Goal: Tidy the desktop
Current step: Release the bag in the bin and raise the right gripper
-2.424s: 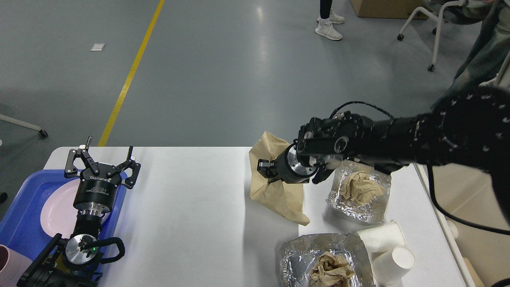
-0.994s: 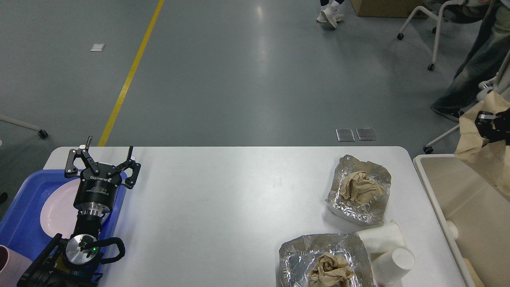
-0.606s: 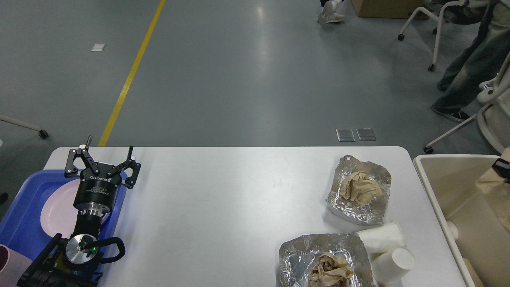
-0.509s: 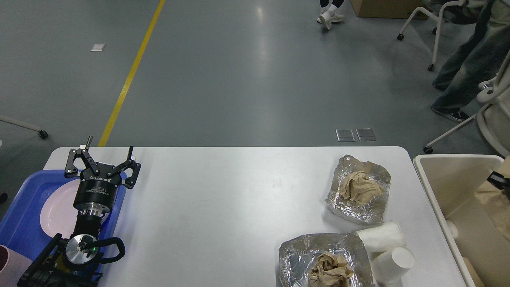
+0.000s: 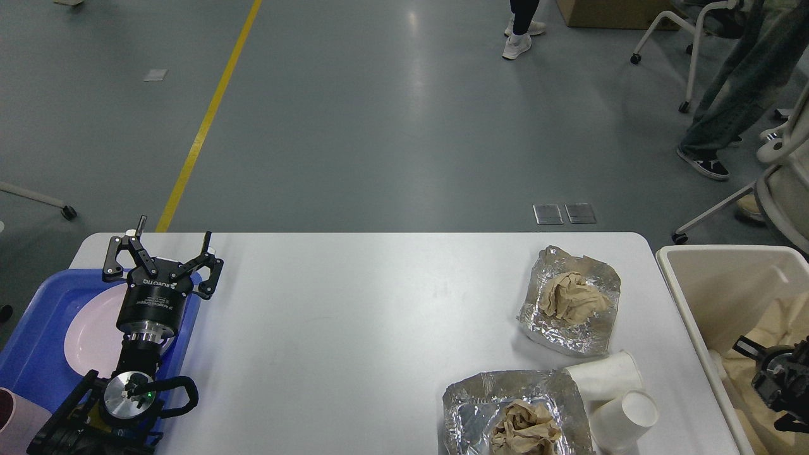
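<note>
Head view: the desktop [image 5: 354, 328] fills the lower middle. My left gripper [image 5: 163, 253] hangs at nine o'clock over the blue tray [image 5: 38, 354], fingers spread wide, grasping nothing. My right gripper [image 5: 768, 370] sits at four o'clock inside the beige bin [image 5: 695, 297], by brown paper [image 5: 790, 322]; I cannot tell whether it grips. Two foil trays [image 5: 569, 303] and paper cups [image 5: 622, 417] lie at five o'clock

Black left claw [image 5: 165, 248] with white lettering, silver wrist ring, green light

Right claw [image 5: 768, 373] edge-cropped (grip unreadable) inside bin [image 5: 695, 297]
</note>
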Tool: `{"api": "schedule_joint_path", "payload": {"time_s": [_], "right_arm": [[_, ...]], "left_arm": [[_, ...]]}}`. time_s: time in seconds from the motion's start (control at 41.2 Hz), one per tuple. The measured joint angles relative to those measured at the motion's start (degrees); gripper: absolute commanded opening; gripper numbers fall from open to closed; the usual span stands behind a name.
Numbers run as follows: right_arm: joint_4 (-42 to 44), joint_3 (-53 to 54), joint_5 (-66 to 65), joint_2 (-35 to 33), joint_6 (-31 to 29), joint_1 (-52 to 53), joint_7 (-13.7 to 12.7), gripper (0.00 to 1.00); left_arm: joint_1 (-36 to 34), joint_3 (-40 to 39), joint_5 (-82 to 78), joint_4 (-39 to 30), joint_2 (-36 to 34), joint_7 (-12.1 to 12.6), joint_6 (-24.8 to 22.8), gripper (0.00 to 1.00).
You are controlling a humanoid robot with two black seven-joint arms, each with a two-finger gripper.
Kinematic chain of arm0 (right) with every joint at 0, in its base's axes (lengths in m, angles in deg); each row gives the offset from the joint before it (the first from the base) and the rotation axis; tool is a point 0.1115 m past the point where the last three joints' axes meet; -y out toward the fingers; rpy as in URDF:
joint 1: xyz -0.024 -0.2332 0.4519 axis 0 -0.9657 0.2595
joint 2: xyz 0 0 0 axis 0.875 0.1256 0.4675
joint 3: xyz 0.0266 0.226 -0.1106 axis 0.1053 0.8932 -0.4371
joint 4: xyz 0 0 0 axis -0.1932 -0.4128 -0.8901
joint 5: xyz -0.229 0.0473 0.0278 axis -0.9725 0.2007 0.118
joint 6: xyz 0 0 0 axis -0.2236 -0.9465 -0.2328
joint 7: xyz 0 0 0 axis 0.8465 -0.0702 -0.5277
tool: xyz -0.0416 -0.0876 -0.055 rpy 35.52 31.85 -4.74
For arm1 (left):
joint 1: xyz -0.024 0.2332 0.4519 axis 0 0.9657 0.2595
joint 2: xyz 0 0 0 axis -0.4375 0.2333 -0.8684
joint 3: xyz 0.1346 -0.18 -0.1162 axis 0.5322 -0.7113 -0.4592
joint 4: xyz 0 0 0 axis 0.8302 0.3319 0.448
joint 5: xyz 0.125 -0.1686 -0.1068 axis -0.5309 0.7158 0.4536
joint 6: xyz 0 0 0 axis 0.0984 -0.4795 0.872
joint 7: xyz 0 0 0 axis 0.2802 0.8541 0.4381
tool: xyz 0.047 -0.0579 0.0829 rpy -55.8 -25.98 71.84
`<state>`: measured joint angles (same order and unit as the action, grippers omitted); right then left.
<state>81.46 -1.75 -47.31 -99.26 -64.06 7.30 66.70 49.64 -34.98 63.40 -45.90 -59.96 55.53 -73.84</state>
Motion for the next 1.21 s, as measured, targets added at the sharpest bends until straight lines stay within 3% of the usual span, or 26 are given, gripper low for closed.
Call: {"api": "schedule_joint_path", "payload": {"time_s": [0.242,0.267,0.339,0.388,0.412,0.436,0.606,0.824,0.994,1.212], "right_arm": [[-0.1,0.1,0.0,1.8,0.4,-1.8,0.0,0.0],[-0.1,0.1,0.0,1.9,0.5,-1.9,0.0,0.06],[-0.1,0.1,0.0,2.2,1.1,-2.0,0.0,0.58],[-0.1,0.1,0.0,2.4,1.8,-2.0,0.0,0.87],[-0.1,0.1,0.0,2.4,2.4,-2.0,0.0,0.97],[-0.1,0.2,0.0,2.5,3.3,-2.0,0.0,1.0],[-0.5,0.4,0.0,2.9,9.8,-2.0,0.1,1.0],[-1.1,0.6,0.0,3.0,10.8,-1.5,0.3,1.0],[-1.5,0.6,-0.1,2.6,9.2,0.3,0.4,1.0],[-6.9,0.0,-0.3,0.1,1.9,6.9,0.0,1.0]], "left_arm": [[0.0,0.0,0.0,0.0,0.0,0.0,0.0,0.96],[0.0,0.0,0.0,0.0,0.0,0.0,0.0,0.96],[0.0,0.0,0.0,0.0,0.0,0.0,0.0,0.96],[0.0,0.0,0.0,0.0,0.0,0.0,0.0,0.96],[0.0,0.0,0.0,0.0,0.0,0.0,0.0,0.96],[0.0,0.0,0.0,0.0,0.0,0.0,0.0,0.96],[0.0,0.0,0.0,0.0,0.0,0.0,0.0,0.96],[0.0,0.0,0.0,0.0,0.0,0.0,0.0,0.96],[0.0,0.0,0.0,0.0,0.0,0.0,0.0,0.96],[0.0,0.0,0.0,0.0,0.0,0.0,0.0,0.96]]}}
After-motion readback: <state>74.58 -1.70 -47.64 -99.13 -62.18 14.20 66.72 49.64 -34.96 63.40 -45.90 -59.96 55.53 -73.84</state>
